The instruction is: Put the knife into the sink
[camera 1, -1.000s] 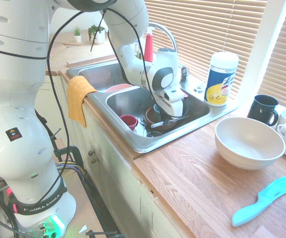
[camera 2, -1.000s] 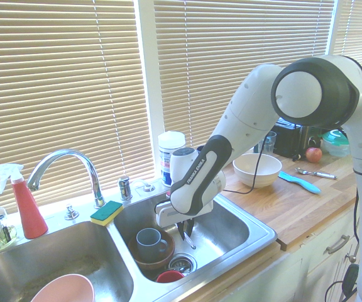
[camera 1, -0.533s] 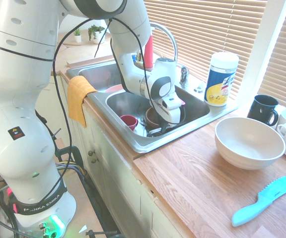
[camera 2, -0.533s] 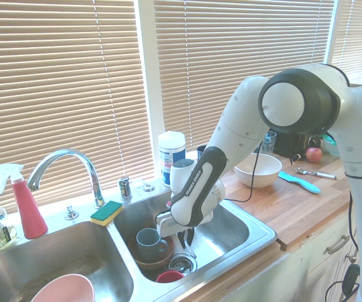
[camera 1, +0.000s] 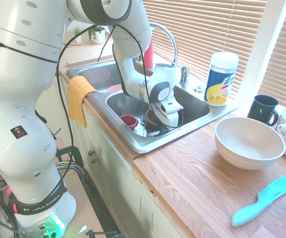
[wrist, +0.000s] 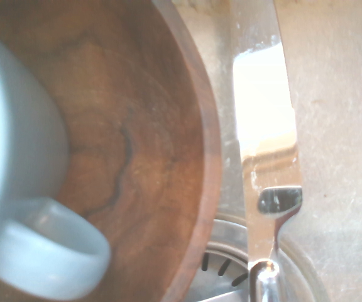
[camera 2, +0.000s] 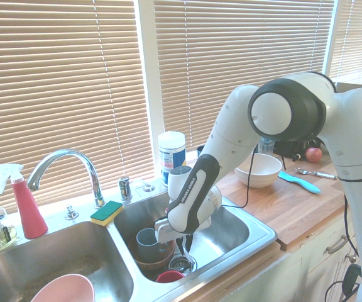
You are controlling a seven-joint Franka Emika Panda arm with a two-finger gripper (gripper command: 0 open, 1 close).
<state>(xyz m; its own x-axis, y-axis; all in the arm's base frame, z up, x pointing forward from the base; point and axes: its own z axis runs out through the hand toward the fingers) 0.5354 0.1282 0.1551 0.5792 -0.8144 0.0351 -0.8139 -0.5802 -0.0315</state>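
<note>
– Knife? 
– Silver blade, bright glare on it, seen close in wrist view; hangs low inside sink's right basin, over drain, just beside brown wooden bowl. Handle hidden.
– Sink? 
– Stainless, double-basin, curved chrome faucet behind; set in wooden counter. Dishes in both basins.

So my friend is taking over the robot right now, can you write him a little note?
Gripper: shut on the knife, pointing straight down, low inside the right basin of the sink.
Knife: hangs blade down beside the wooden bowl that holds a grey mug, over the drain.
Done: knife carried into the sink.
Left: open the fingers to drop it, then lift the arm out.
</note>
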